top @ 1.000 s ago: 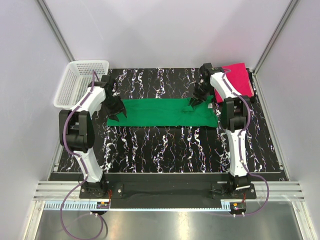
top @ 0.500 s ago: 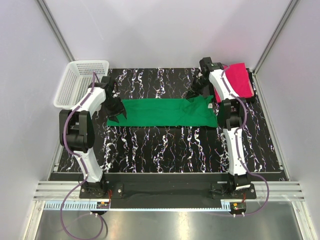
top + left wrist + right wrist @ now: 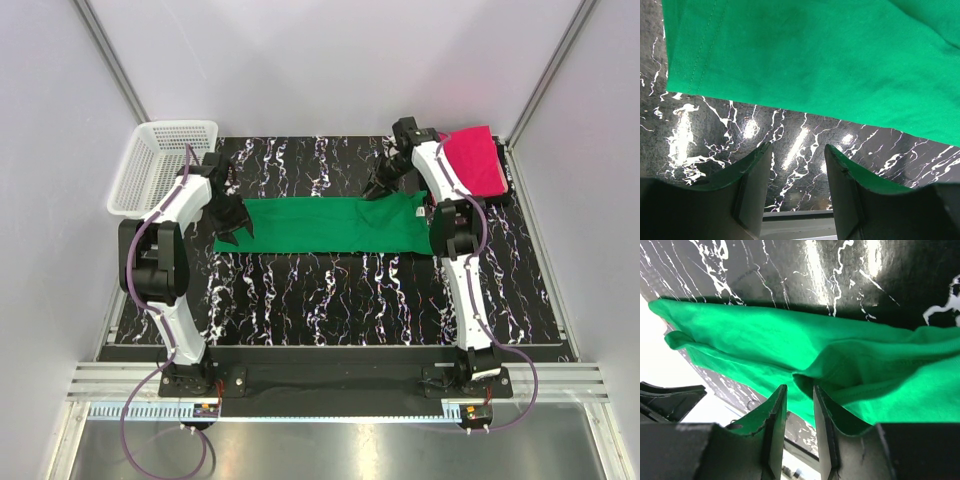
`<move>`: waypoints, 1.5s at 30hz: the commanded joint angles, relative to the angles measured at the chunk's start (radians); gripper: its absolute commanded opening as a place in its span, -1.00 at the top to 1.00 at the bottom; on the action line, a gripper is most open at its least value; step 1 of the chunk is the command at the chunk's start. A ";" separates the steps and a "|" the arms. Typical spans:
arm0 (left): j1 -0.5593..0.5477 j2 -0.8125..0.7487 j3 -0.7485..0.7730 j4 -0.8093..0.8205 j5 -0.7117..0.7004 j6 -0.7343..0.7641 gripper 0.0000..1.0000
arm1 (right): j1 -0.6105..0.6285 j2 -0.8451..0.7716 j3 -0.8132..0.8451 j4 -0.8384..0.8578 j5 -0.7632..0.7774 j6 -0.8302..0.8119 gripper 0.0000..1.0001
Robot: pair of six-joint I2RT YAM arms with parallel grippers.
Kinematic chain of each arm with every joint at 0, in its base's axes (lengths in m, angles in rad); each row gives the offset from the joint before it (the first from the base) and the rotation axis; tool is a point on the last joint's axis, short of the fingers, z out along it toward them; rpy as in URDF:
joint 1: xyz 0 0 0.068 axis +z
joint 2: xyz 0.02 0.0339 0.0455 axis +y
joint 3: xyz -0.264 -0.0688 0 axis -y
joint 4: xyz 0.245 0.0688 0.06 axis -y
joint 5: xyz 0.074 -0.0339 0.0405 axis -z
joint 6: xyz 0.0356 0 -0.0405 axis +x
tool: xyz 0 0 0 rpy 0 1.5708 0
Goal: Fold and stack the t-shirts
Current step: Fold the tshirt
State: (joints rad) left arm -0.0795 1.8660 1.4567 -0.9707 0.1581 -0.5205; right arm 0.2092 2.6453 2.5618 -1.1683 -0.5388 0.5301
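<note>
**At the far right edge of the green shirt, the right gripper has been shifted**

Over the last second the right gripper (image 3: 381, 186) has been carried from above the right part of the green t-shirt (image 3: 320, 226) back to the cloth's far edge. There it is now seen at the rim of the fabric. The small puckered ridge that lay under it has been left on the shirt, just to the near side of the gripper.

In the right wrist view its fingers (image 3: 775, 420) are held narrowly apart, with a fold of green cloth at their tips. Whether that fold is nipped or merely lies beneath them cannot be told.

The left gripper (image 3: 236, 222) has not been moved. Its fingers (image 3: 752, 185) are spread with nothing between them. Bare marbled table (image 3: 330, 290) is seen through the gap, and the shirt's hemmed edge lies just beyond the tips.

The green t-shirt is laid as a long band across the middle of the table, between the two arms. The pink t-shirt (image 3: 475, 160) is left at the far right corner, and the white basket (image 3: 165, 160) at the far left.

The shift is judged to be a repositioning at the far edge, either to smooth the ridge or to take a fresh hold. The crosswise fold is not yet made, and nothing is stacked.
</note>
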 commanded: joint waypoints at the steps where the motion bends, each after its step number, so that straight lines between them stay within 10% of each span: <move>1: -0.002 -0.048 0.002 0.018 0.034 0.002 -0.02 | 0.006 -0.143 -0.017 -0.002 0.049 -0.045 0.31; 7: -0.014 -0.050 0.005 0.017 0.021 0.001 -0.03 | -0.002 -0.335 -0.101 -0.021 0.122 -0.081 0.18; 18: -0.081 -0.030 0.105 0.001 -0.101 0.016 -0.02 | 0.010 -0.691 -0.773 0.141 0.076 -0.029 0.18; 26: -0.123 -0.341 -0.074 0.065 -0.155 0.059 -0.10 | 0.065 -1.025 -1.166 0.281 0.175 0.080 0.31; 33: -0.131 -0.262 -0.052 0.080 -0.138 0.074 0.07 | 0.070 -0.901 -1.019 0.210 0.284 0.032 1.00; 34: -0.131 -0.210 -0.033 0.067 -0.103 0.071 0.24 | 0.071 -0.878 -0.987 0.202 0.292 0.013 1.00; 35: -0.131 -0.187 -0.015 0.060 -0.086 0.071 0.99 | 0.070 -0.845 -0.967 0.208 0.299 -0.001 1.00; 45: -0.132 0.013 0.218 -0.031 -0.072 0.070 1.00 | 0.070 -0.562 -0.667 0.078 0.433 -0.044 1.00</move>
State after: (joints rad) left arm -0.2104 1.8797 1.5951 -0.9813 0.0669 -0.4614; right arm 0.2787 2.0644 1.8362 -1.0245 -0.1677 0.5137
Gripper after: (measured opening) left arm 0.012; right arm 0.011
